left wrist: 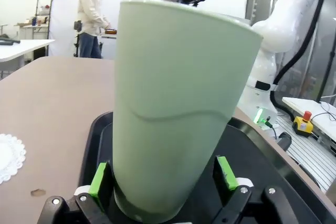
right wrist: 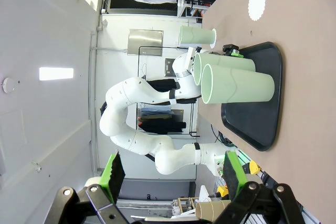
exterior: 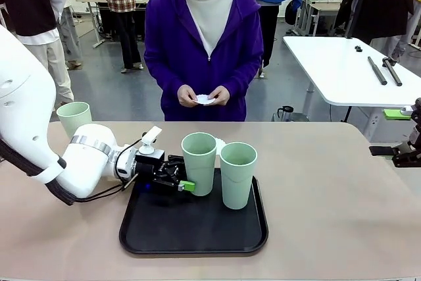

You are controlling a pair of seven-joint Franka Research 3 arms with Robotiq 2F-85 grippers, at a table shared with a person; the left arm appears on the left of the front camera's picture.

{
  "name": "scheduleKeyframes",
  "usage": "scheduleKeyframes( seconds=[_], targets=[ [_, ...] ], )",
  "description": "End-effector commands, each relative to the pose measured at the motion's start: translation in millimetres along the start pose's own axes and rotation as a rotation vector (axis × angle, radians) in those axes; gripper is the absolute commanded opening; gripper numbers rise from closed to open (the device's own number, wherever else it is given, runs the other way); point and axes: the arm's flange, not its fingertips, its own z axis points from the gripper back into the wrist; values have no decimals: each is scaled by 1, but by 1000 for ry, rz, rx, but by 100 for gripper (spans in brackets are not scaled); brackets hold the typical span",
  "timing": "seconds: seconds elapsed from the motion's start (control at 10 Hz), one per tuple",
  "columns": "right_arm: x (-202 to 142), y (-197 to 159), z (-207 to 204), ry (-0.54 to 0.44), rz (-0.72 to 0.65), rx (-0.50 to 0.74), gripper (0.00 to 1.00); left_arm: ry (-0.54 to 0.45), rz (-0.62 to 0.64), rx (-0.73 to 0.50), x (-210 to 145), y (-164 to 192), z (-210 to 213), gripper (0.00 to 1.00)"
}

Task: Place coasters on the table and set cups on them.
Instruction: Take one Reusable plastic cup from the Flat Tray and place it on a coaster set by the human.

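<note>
Two mint-green cups stand on the black tray (exterior: 195, 240): the left cup (exterior: 198, 162) (left wrist: 178, 114) and the right cup (exterior: 238, 174) (right wrist: 239, 87). My left gripper (exterior: 187, 183) (left wrist: 163, 178) is open around the base of the left cup, its green pads (left wrist: 98, 180) close to both sides. A third cup (exterior: 74, 118) (right wrist: 197, 36) stands on the table (exterior: 329, 215) behind my left arm. One coaster (left wrist: 7, 156) (right wrist: 256, 3) lies on the table beyond the tray. The person holds white coasters (exterior: 206, 100) in both hands. My right gripper (exterior: 396, 153) (right wrist: 172, 176) hangs open and empty at the table's right edge.
The person in a purple hoodie stands at the far edge, opposite the tray. A white table (exterior: 342, 64) with dark tools stands at the back right. Bare tabletop lies to the right of the tray.
</note>
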Motion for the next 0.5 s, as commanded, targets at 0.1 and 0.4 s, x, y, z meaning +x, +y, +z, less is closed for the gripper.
scheduleKeyframes(
  seconds=[0.1, 0.4],
  targets=[
    [1, -1, 0, -2, 13, 11, 100, -21, -61, -44, 2, 3, -8, 100],
    [1, -1, 0, -2, 13, 11, 100, -19, -73, -54, 2, 9, -22, 100]
  ],
)
